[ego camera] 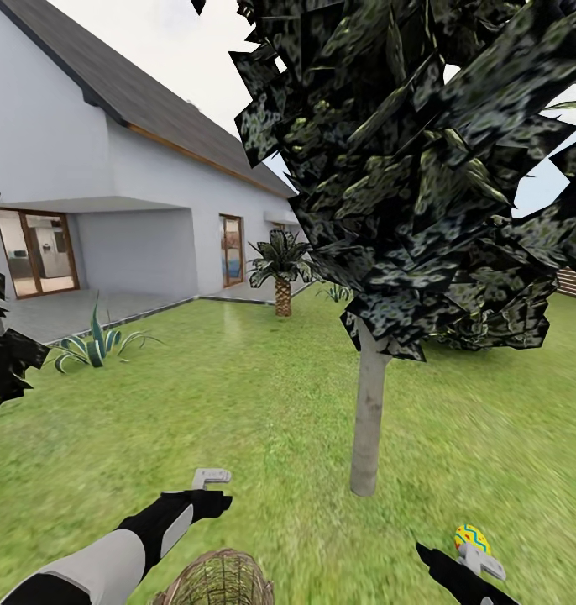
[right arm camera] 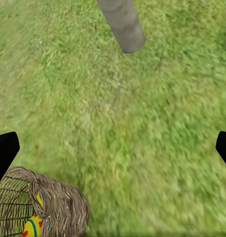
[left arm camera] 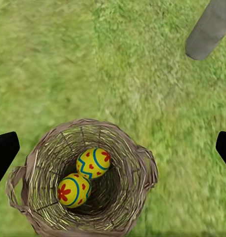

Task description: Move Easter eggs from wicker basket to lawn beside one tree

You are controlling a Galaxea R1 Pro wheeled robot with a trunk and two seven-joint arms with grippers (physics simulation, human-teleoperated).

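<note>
The spread-fingered left tool (left arm camera: 113, 148) hangs directly above two yellow painted eggs (left arm camera: 93, 163) in the tan wicker basket (left arm camera: 137, 168) (right tool's (right arm camera: 113, 148) fingers likewise apart).

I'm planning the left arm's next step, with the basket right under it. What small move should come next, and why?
Probably lower the open left gripper straight into the wicker basket onto the upper egg, which touches the lower egg. The third egg is out on the lawn near the tree.
</note>
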